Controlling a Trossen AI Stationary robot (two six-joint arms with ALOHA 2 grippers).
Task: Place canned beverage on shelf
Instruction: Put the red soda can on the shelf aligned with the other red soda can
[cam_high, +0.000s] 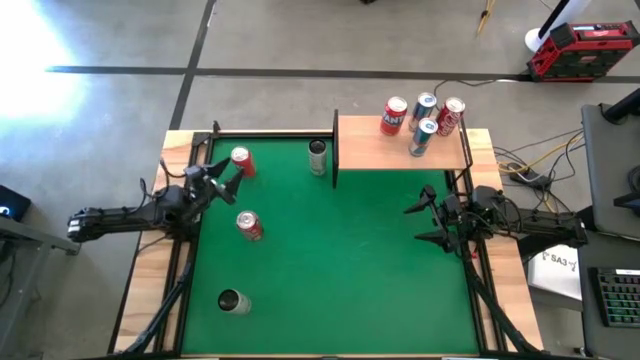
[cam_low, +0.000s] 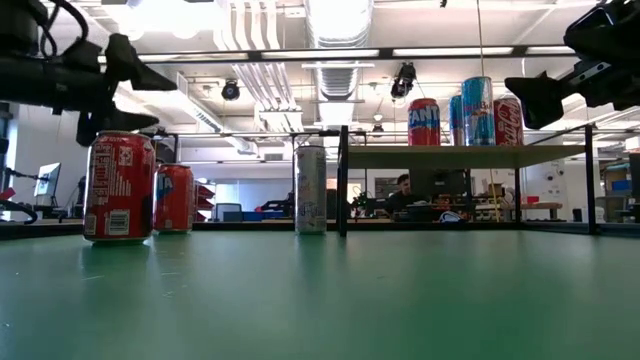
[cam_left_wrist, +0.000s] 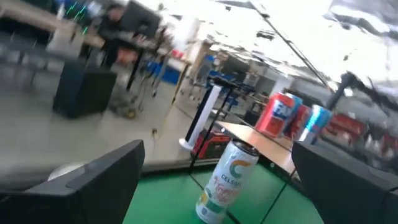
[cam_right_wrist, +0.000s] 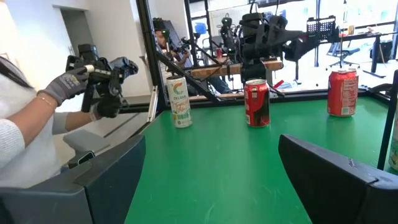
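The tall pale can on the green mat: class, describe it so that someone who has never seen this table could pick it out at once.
Start at the wooden shelf at the far right of the green mat. Just outside its black left rail stands the slim pale can, upright on the mat. It is taller and narrower than the red cans to its left, and white and silver, not red.

Four cans (cam_high: 424, 122) crowding shelf (cam_high: 370, 150)

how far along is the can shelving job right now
Done: four cans stand on the shelf. In hand: nothing; the left gripper hangs with jaws open beside a red can. Left: four cans on the green mat. The right gripper waits open.
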